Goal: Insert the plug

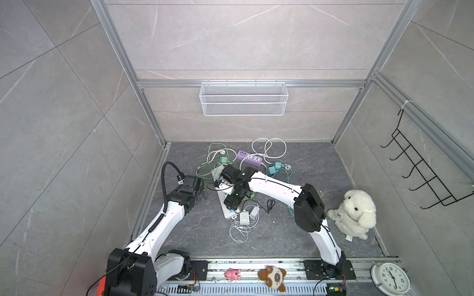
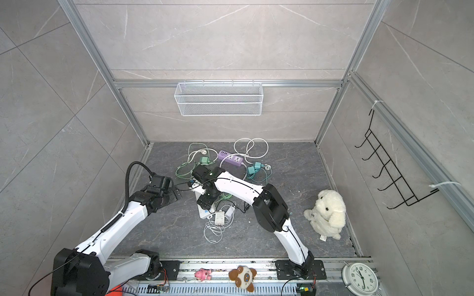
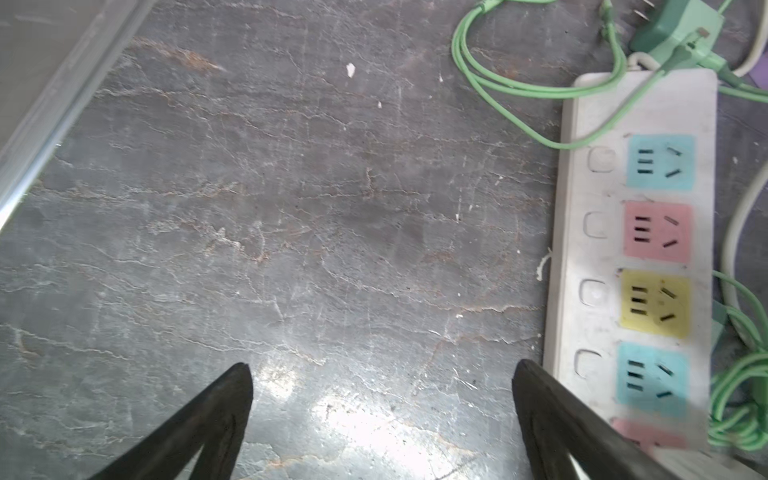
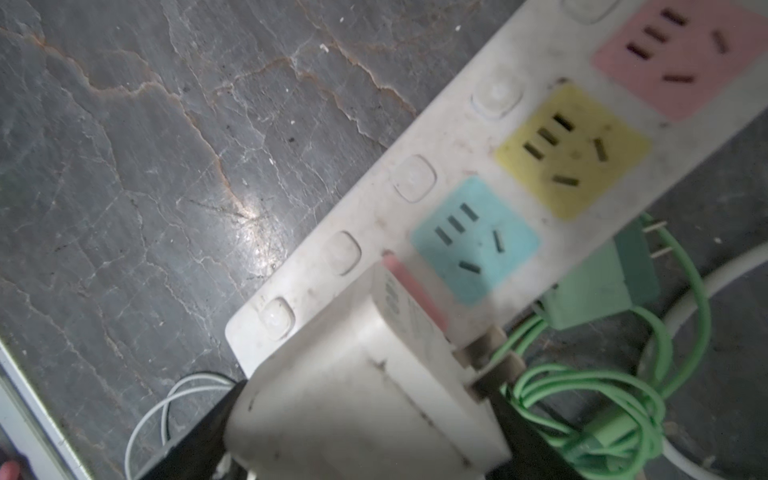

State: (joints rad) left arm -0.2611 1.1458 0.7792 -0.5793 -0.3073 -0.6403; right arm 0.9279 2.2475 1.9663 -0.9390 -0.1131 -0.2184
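My right gripper (image 4: 365, 415) is shut on a white plug (image 4: 357, 386), a blocky adapter held between the two black fingers. Its two metal prongs (image 4: 490, 357) show bare at one side, in no socket. The plug hangs over the end of the white power strip (image 4: 374, 216), just past the blue socket (image 4: 473, 241) and covering most of a pink one. My left gripper (image 3: 382, 370) is open and holds nothing over the stone floor; one fingertip (image 3: 528, 382) stands close beside the strip's long edge (image 3: 582, 257). In both top views the right gripper is over the strip, the left one to its left.
Green cables and a green plug (image 4: 598, 291) lie against the strip's far side. A second white adapter (image 1: 245, 217) with coiled white cable, a purple strip (image 1: 250, 159), teal chargers (image 1: 275, 167) and a plush dog (image 1: 354, 212) lie around. A metal wall rail (image 3: 50, 112) bounds the left.
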